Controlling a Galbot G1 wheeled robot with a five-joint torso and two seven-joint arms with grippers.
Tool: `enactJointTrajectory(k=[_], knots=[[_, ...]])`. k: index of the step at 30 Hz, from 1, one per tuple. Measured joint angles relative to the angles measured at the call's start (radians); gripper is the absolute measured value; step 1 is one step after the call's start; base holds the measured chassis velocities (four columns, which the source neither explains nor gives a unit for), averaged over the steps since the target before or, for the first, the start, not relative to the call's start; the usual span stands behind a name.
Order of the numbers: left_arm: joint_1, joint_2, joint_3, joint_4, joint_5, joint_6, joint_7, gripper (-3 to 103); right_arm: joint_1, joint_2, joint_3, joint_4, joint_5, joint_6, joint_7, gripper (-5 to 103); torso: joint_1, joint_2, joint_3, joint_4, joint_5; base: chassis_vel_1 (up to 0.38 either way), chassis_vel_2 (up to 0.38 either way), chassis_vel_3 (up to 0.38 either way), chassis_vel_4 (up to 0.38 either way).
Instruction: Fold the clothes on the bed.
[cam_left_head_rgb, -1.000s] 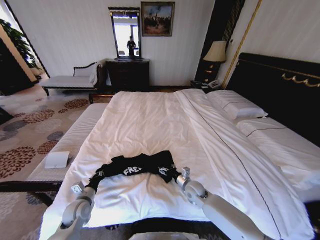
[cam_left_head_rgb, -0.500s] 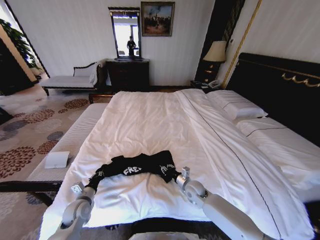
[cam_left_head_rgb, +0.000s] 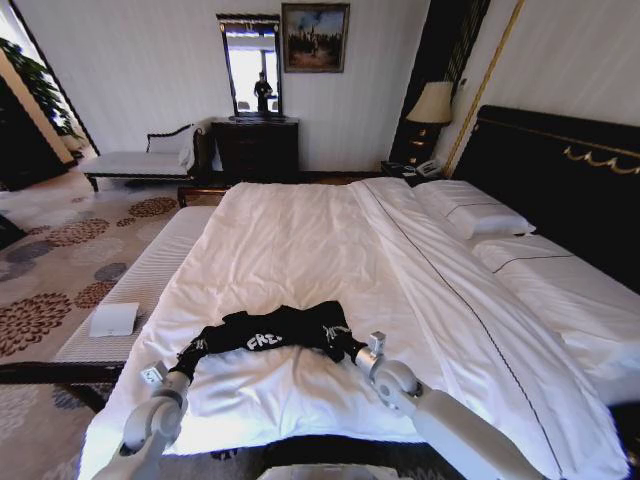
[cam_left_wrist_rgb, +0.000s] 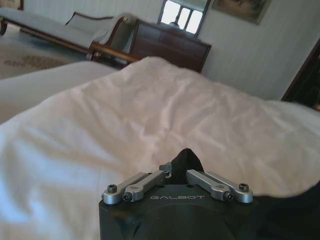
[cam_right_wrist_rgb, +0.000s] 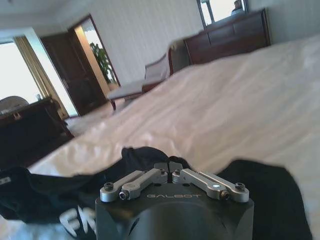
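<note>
The clothes, a black T-shirt (cam_left_head_rgb: 275, 330) with white lettering, lie bunched in a band across the near end of the bed (cam_left_head_rgb: 300, 230). My left gripper (cam_left_head_rgb: 186, 360) holds the shirt's left end, and in the left wrist view the left gripper (cam_left_wrist_rgb: 179, 171) is shut on a peak of black cloth (cam_left_wrist_rgb: 187, 156). At the shirt's right end is my right gripper (cam_left_head_rgb: 350, 350). The right wrist view has the right gripper (cam_right_wrist_rgb: 170, 171) shut on a fold of the shirt (cam_right_wrist_rgb: 50, 200), which spreads to both sides of it.
A white padded bench (cam_left_head_rgb: 140, 280) runs along the bed's left side, with a small white folded towel (cam_left_head_rgb: 113, 319) on it. Pillows (cam_left_head_rgb: 470, 210) and a dark headboard (cam_left_head_rgb: 560, 170) are at the right. A dresser (cam_left_head_rgb: 255, 145) and chaise (cam_left_head_rgb: 140, 160) stand by the far wall.
Both arms have edged slightly up over the bed, the left still holding the shirt's left end and the right now shut on its right end. The shirt has barely shifted.
</note>
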Motion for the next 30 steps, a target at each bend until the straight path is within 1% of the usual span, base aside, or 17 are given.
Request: enactJointTrajectory(k=[5, 8, 9, 11, 13, 14, 15, 16, 19, 20, 21, 23, 24, 25, 28, 29, 30], knots=[[-0.021, 0.019, -0.006, -0.043, -0.022, -0.001, 0.010, 0, -0.045, -0.022, 0.059, 0.062, -0.002, 0.001, -0.002, 0, 0.000, 0.000, 0.000, -0.0001, 0.0001, 0.000, 0.000, 0.000, 0.000], [-0.057, 0.047, -0.011, -0.085, -0.076, -0.002, 0.011, 0, -0.066, -0.035, 0.121, 0.105, -0.017, 0.021, -0.019, 0, 0.000, 0.000, 0.000, 0.0000, 0.0000, 0.000, 0.000, 0.000, 0.000], [-0.057, 0.047, -0.011, -0.085, -0.076, -0.002, 0.011, 0, -0.066, -0.035, 0.121, 0.105, -0.017, 0.021, -0.019, 0, 0.000, 0.000, 0.000, 0.0000, 0.0000, 0.000, 0.000, 0.000, 0.000], [-0.096, 0.073, -0.020, -0.120, -0.119, 0.001, 0.002, 0, -0.067, -0.044, 0.173, 0.138, -0.022, 0.041, -0.037, 0, 0.000, 0.000, 0.000, 0.0001, 0.0000, 0.000, 0.000, 0.000, 0.000], [-0.148, 0.107, -0.030, -0.162, -0.172, 0.009, -0.012, 0, -0.063, -0.055, 0.226, 0.180, -0.005, 0.058, -0.051, 0, 0.000, 0.000, 0.000, 0.0000, -0.0001, 0.000, 0.000, 0.000, 0.000], [-0.148, 0.107, -0.030, -0.162, -0.172, 0.009, -0.012, 0, -0.063, -0.055, 0.226, 0.180, -0.005, 0.058, -0.051, 0, 0.000, 0.000, 0.000, 0.0000, -0.0001, 0.000, 0.000, 0.000, 0.000], [-0.171, 0.123, -0.035, -0.184, -0.201, 0.014, -0.022, 0, -0.059, -0.062, 0.253, 0.203, 0.010, 0.068, -0.056, 0, 0.000, 0.000, 0.000, -0.0001, 0.0001, 0.000, 0.000, 0.000, 0.000], [-0.208, 0.150, -0.046, -0.219, -0.248, 0.023, -0.036, 0, -0.056, -0.072, 0.287, 0.233, 0.031, 0.080, -0.063, 0, 0.000, 0.000, 0.000, -0.0002, -0.0001, 0.000, 0.000, 0.000, 0.000], [-0.271, 0.213, -0.083, -0.305, -0.339, 0.039, -0.060, 0, -0.052, -0.099, 0.368, 0.310, 0.088, 0.104, -0.083, 0, 0.000, 0.000, 0.000, -0.0003, 0.0001, 0.000, 0.000, 0.000, 0.000], [-0.271, 0.213, -0.083, -0.305, -0.339, 0.039, -0.060, 0, -0.052, -0.099, 0.368, 0.310, 0.088, 0.104, -0.083, 0, 0.000, 0.000, 0.000, -0.0003, 0.0001, 0.000, 0.000, 0.000, 0.000], [-0.283, 0.230, -0.097, -0.329, -0.361, 0.044, -0.066, 0, -0.052, -0.106, 0.382, 0.328, 0.102, 0.109, -0.084, 0, 0.000, 0.000, 0.000, -0.0002, 0.0002, 0.000, 0.000, 0.000, 0.000], [-0.307, 0.315, -0.182, -0.430, -0.463, 0.061, -0.084, 0, -0.051, -0.159, 0.461, 0.427, 0.167, 0.129, -0.085, 0, 0.000, 0.000, 0.000, -0.0002, 0.0001, 0.000, 0.000, 0.000, 0.000], [-0.307, 0.315, -0.182, -0.430, -0.463, 0.061, -0.084, 0, -0.051, -0.159, 0.461, 0.427, 0.167, 0.129, -0.085, 0, 0.000, 0.000, 0.000, -0.0002, 0.0001, 0.000, 0.000, 0.000, 0.000], [-0.306, 0.343, -0.219, -0.463, -0.505, 0.066, -0.090, 0, -0.056, -0.178, 0.492, 0.457, 0.187, 0.132, -0.084, 0, 0.000, 0.000, 0.000, 0.0000, 0.0000, 0.000, 0.000, 0.000, 0.000], [-0.277, 0.422, -0.367, -0.553, -0.634, 0.074, -0.110, 0, -0.106, -0.238, 0.627, 0.561, 0.252, 0.128, -0.080, 0, 0.000, 0.000, 0.000, 0.0001, 0.0000, 0.000, 0.000, 0.000, 0.000], [-0.277, 0.422, -0.367, -0.553, -0.634, 0.074, -0.110, 0, -0.106, -0.238, 0.627, 0.561, 0.252, 0.128, -0.080, 0, 0.000, 0.000, 0.000, 0.0001, 0.0000, 0.000, 0.000, 0.000, 0.000], [-0.265, 0.442, -0.420, -0.576, -0.675, 0.076, -0.121, 0, -0.132, -0.253, 0.675, 0.594, 0.270, 0.123, -0.075, 0, 0.000, 0.000, 0.000, 0.0001, 0.0000, 0.000, 0.000, 0.000, 0.000]])
